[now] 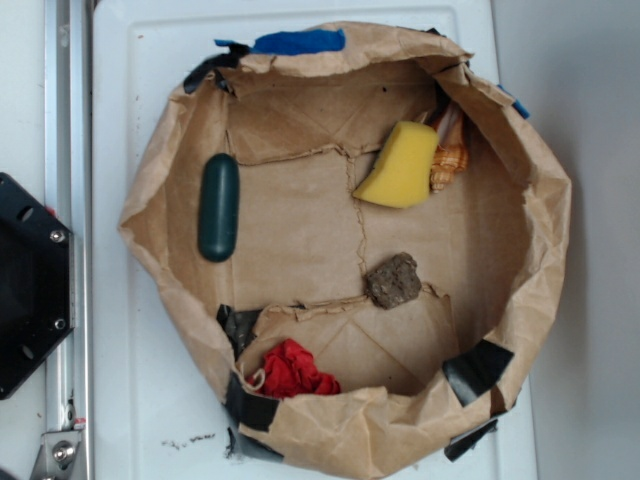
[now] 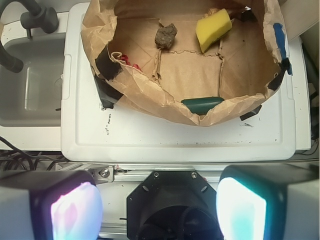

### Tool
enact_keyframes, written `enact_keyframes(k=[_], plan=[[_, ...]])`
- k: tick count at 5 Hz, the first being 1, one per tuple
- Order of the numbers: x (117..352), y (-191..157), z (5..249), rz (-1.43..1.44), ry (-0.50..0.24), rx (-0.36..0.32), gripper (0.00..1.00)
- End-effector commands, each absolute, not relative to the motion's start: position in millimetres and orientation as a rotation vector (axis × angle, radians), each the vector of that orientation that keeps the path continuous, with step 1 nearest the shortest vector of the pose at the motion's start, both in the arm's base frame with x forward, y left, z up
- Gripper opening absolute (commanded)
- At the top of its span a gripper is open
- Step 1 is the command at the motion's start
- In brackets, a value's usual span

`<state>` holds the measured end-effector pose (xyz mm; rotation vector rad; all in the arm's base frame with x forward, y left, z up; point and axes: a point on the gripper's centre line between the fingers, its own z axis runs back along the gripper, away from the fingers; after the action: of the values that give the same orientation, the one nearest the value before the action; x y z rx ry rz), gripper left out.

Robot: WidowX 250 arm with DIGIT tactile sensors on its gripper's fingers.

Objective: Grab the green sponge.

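Your gripper point(image 2: 159, 207) hangs spread wide, well apart from the chunky yellow foam sponge point(image 1: 399, 166) inside the brown paper basin point(image 1: 540, 230).

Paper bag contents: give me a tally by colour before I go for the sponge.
Yellow: 1, the sponge
Dark green: 1, capsule
Brown: 1, rock-like lump
Red: 1, cloth wad
Orange-tan: 1, shell-like thing behind the sponge
Total: 5

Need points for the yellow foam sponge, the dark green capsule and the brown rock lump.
Yellow foam wedge sponge point(image 1: 401, 166): exterior view, middle of its top face.
Dark green smooth capsule point(image 1: 218, 207): exterior view, centre of its body.
Brown rock-like lump point(image 2: 165, 35): wrist view, middle of its upper surface.
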<state>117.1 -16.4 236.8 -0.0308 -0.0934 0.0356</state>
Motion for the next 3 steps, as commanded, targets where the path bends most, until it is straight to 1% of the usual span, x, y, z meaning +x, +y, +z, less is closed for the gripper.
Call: enact_keyframes(k=[1, 2, 3], plan=[[117.1, -16.4, 236.8, 0.036, -0.093, -0.031, 1.00], [149.6, -27.0, 215.5, 0.002, -0.059, -0.023, 1.00], [174.2, -22.7, 192.6, -0.001, 0.003, -0.067, 1.00]])
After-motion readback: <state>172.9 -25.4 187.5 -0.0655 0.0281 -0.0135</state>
